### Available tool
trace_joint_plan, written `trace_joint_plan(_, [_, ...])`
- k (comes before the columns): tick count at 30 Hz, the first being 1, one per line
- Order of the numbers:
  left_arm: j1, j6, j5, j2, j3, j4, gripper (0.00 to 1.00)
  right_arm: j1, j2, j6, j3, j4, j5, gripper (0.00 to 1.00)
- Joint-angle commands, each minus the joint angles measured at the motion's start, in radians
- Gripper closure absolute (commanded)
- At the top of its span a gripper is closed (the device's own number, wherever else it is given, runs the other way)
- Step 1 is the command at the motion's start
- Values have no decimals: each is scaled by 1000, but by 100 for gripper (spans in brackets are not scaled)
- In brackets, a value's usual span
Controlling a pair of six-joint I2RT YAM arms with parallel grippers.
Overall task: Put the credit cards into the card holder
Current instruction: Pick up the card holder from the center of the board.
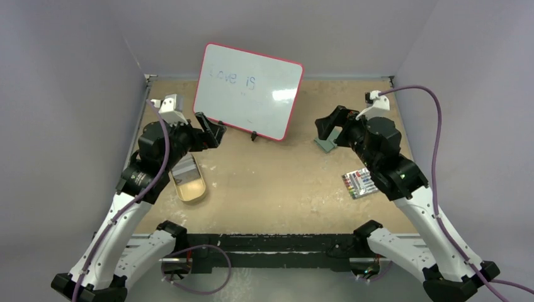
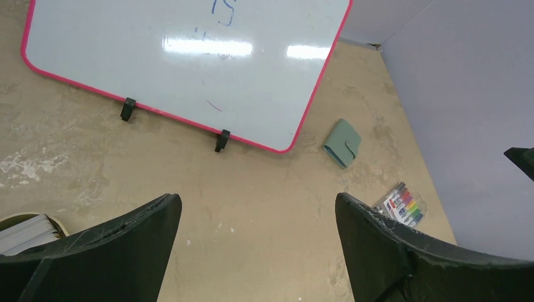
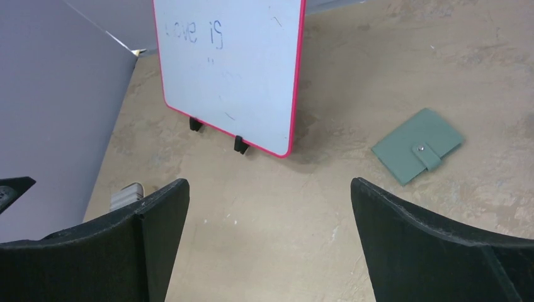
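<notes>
- left gripper (image 2: 257,202): jaws spread wide, nothing in them, hanging over the table (image 2: 264,182)
- right gripper (image 3: 269,189): same deal, wide and empty
- card holder (image 3: 417,146): snapped closed, flat on the table just right of the whiteboard (image 3: 227,63), near the right gripper

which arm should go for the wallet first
Right. The closed wallet lies on the right half of the table, just ahead of the open right end effector. The left end effector, also open, is far off on the left side.
</notes>
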Motion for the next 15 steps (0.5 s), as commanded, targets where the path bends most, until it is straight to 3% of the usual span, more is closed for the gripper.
trace_joint_plan(1, [6, 0, -25, 0, -4, 42, 8, 1, 3, 5, -12, 44, 21, 1])
trace_joint_plan(8, [6, 12, -38, 27, -64, 24, 7, 2, 109, -13, -14, 28, 154, 1])
trace_joint_plan(15, [5, 68, -6, 40, -157, 30, 9, -69, 384, 8, 33, -60, 319, 2])
